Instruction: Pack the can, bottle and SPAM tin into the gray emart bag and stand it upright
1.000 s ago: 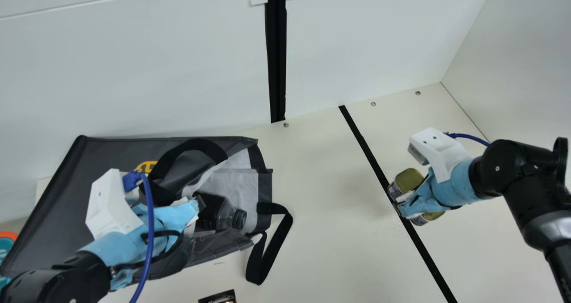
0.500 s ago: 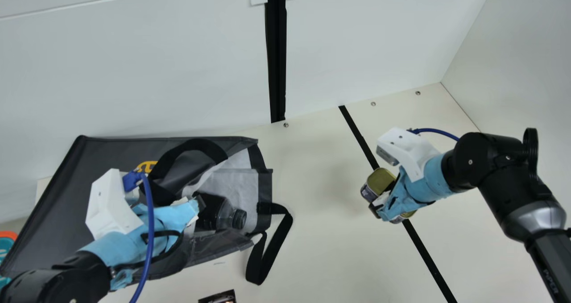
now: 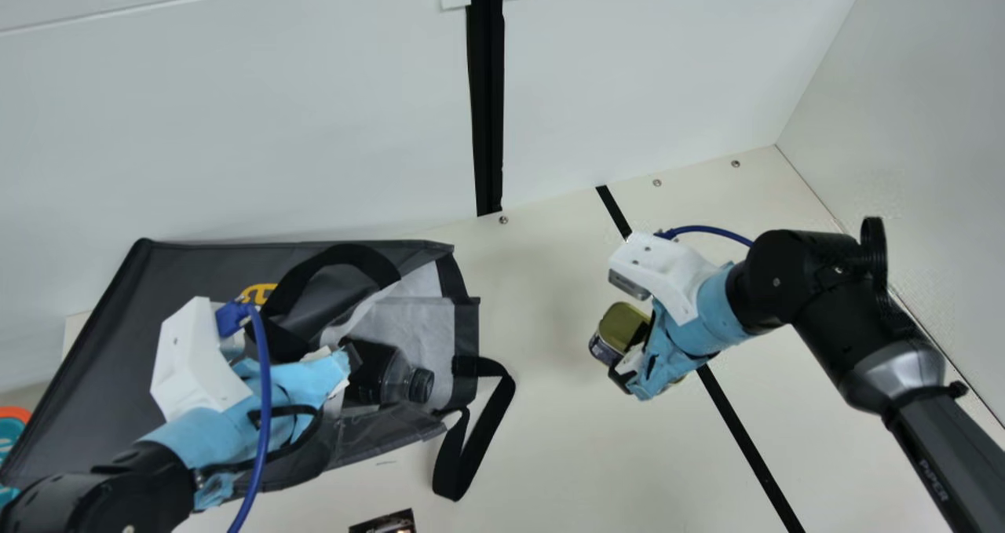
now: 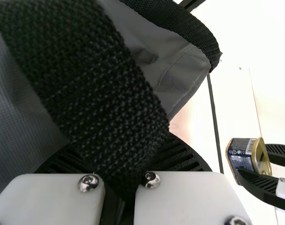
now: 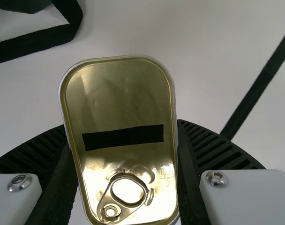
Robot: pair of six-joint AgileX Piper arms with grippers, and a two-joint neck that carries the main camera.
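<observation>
Tin [image 3: 623, 323] gripped by its sides in my right fingers [image 5: 217, 150], long axis along them; it's right of the bag's [image 3: 180, 282] mouth, apart. Left fingers [image 4: 180, 157] clamped on strap [image 4: 86, 79].

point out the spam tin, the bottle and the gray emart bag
SPAM tin [image 5: 116, 105], right wrist view: on its gold lid
bottle [image 3: 381, 372], main view: on its dark body
gray emart bag [image 3: 188, 272], main view: on its outer side

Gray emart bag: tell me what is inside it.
A dark plastic bottle with a black cap lies in the mouth of the gray fabric bag, cap outward. Anything deeper in is covered by the bag's cloth.
</observation>
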